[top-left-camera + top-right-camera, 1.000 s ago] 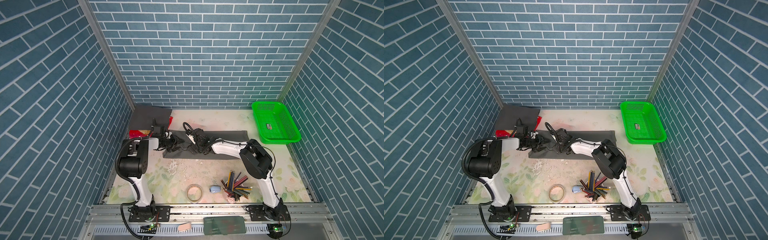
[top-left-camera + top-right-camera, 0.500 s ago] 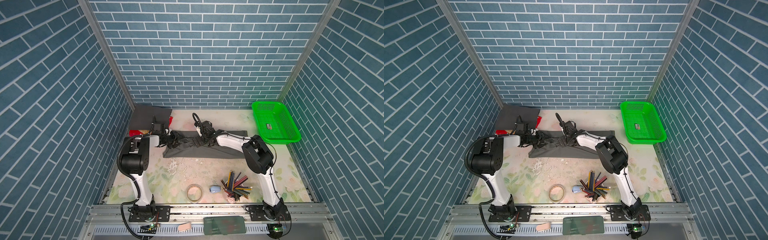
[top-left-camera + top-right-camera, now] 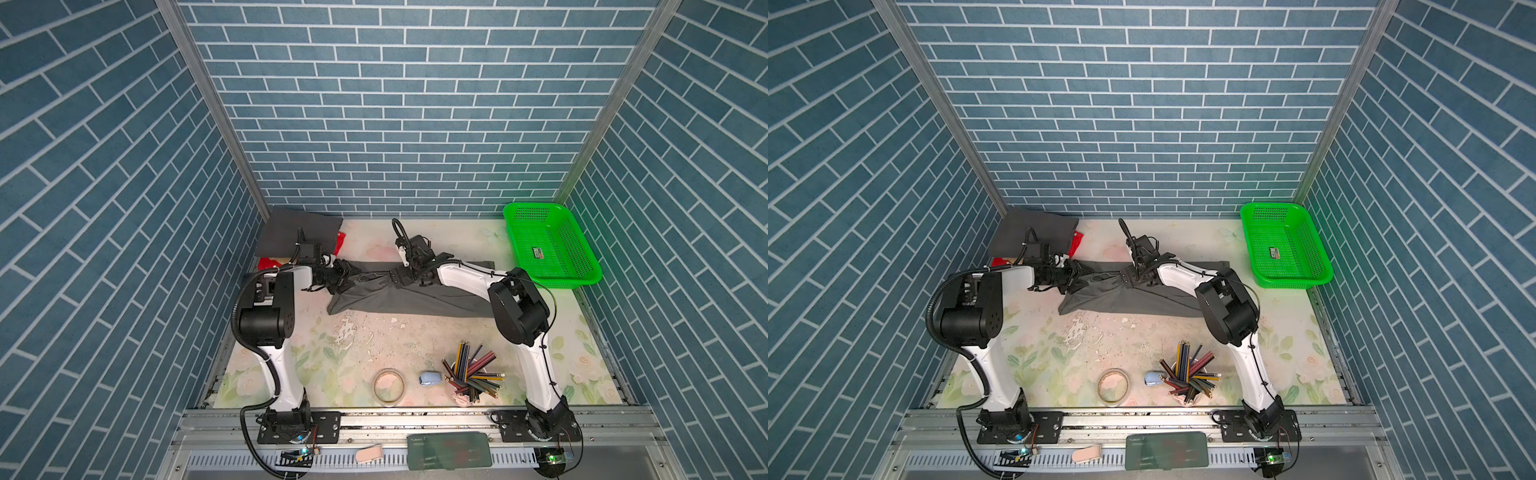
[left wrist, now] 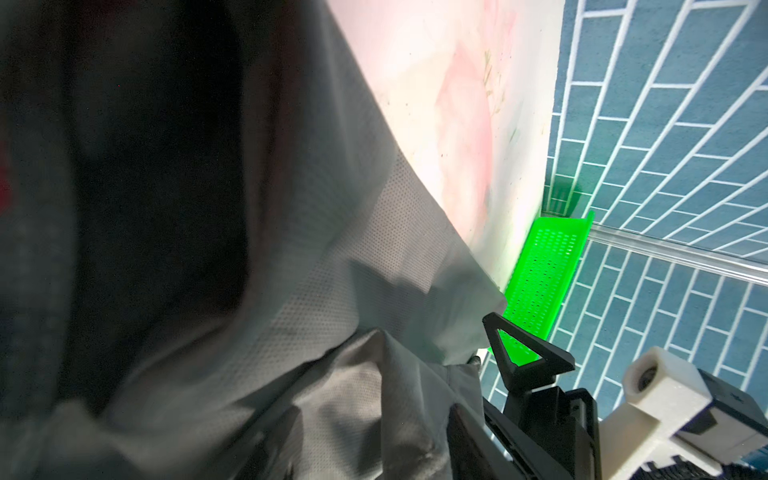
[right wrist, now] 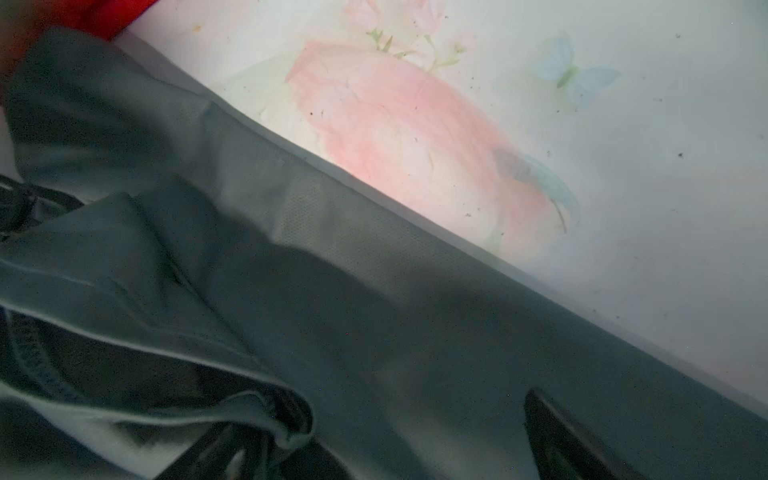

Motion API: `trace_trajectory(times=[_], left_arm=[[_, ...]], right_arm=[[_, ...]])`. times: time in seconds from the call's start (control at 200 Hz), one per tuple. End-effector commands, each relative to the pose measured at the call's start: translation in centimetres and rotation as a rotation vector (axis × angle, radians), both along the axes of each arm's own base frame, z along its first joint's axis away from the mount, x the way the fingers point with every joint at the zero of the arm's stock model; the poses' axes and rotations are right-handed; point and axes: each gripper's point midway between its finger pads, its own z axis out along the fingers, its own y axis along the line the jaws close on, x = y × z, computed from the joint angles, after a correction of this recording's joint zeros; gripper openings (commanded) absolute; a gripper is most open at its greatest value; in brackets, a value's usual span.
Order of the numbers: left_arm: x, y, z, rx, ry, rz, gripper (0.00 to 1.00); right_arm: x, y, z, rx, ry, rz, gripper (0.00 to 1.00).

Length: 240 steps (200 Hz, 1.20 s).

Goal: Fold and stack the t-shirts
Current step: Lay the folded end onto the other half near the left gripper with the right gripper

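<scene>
We noted the mid-grey t-shirt (image 3: 407, 297) lying bunched across the back middle of the surface (image 3: 353, 353). The charcoal t-shirt (image 3: 297, 232) lay folded in the far left corner, well apart from the green mesh basket (image 3: 548, 249). The right pincer (image 3: 397, 276) sat at the grey shirt's far edge, its fingers (image 5: 557, 432) spread wide with a fold of cloth against one. The left pincer (image 3: 344, 277) met the shirt's left end, and it was partly open.
</scene>
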Motion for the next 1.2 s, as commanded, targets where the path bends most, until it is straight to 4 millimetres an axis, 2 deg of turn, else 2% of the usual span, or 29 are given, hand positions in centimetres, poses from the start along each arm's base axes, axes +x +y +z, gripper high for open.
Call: trace_trajectory(times=[0.0,0.13,0.325,0.4,0.525,0.675,0.88,1.195], left_arm=[[-0.8,1.2,0.6,0.066,0.003,-0.003,0.58],[-2.5,1.7,1.1,0.111,0.0,-0.015,0.59],[-4.3,2.4,3.0,0.18,-0.029,-0.021,0.6],[-4.8,2.1,3.4,0.157,-0.043,-0.016,0.61],[-6.4,0.6,2.1,0.031,-0.012,-0.011,0.62],[-7.4,0.5,-0.3,0.008,0.029,-0.005,0.62],[-8.1,1.1,-2.3,0.011,0.071,0.004,0.62],[-10.0,3.9,-4.1,0.054,0.121,0.023,0.62]], right_arm=[[-1.3,0.5,2.6,0.042,0.001,0.053,0.98],[-2.5,1.1,3.2,0.04,-0.015,0.095,0.98],[-2.8,1.2,3.6,0.047,-0.012,0.096,0.98],[-3.0,1.3,3.4,0.034,-0.018,0.101,0.98],[-4.1,2.3,2.7,-0.021,-0.055,0.143,0.98],[-5.2,3.8,2.1,-0.084,-0.126,0.188,0.98],[-5.1,4.7,0.7,-0.2,-0.213,0.195,0.98],[-4.1,6.2,-1.6,-0.3,-0.245,0.205,0.98]])
